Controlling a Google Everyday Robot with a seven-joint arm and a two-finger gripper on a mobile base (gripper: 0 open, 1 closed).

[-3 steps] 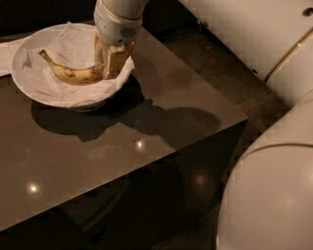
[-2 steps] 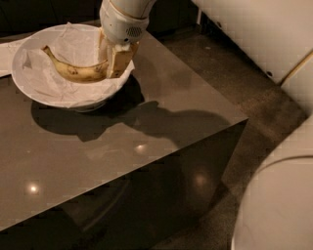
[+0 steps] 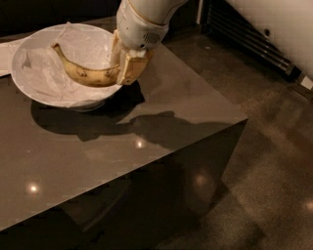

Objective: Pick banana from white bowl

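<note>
One banana [image 3: 83,74] is held up over the white bowl [image 3: 29,83], one end at the 3 o'clock rim. Gripper [image 3: 123,66] stands at that rim, fingers set narrow, clamping that end. Step in hand: carry the banana to the right. Next move: keep on to the right, clear of the bowl.

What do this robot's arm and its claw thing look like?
The arm is a smooth, rounded white shell with a thin tan seam and a small dotted grille. Its gripper, at the end of the banana by the right rim of the bowl, has two flat tan fingers. No cables show.
</note>
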